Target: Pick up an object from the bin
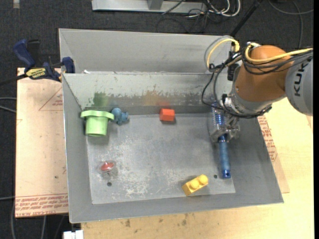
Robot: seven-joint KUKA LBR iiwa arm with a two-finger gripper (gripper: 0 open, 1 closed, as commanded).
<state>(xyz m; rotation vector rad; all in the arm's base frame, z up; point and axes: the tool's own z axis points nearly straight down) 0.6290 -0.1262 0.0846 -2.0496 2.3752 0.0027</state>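
we are looking down into the grey bin (pixel 149 148), where the arm is reaching in from the right with its orange wrist cover (pixel 259 78) hanging over the right-hand part of the floor. the jaws are sitting low, at the far end of a blue rod (pixel 224 158), and they are standing narrow, with the rod's upper tip showing between them. the rest of the rod is running towards the near wall, its lower end lying close to the bin floor (we are not able to tell whether that end is touching the floor or just lifting off it).

just beside the rod's near end, a yellow brick (pixel 195 184) is lying close to the front wall, apart from the rod. well away from the jaws, along the back wall, an orange-red block (pixel 168 115) is sitting by itself. further left, a green flanged cup (pixel 96 122) is lying with a small blue piece (pixel 119 116) touching or nearly touching its right side. a small red and clear thing (pixel 107 167) is resting near the left front corner, too small for us to name.
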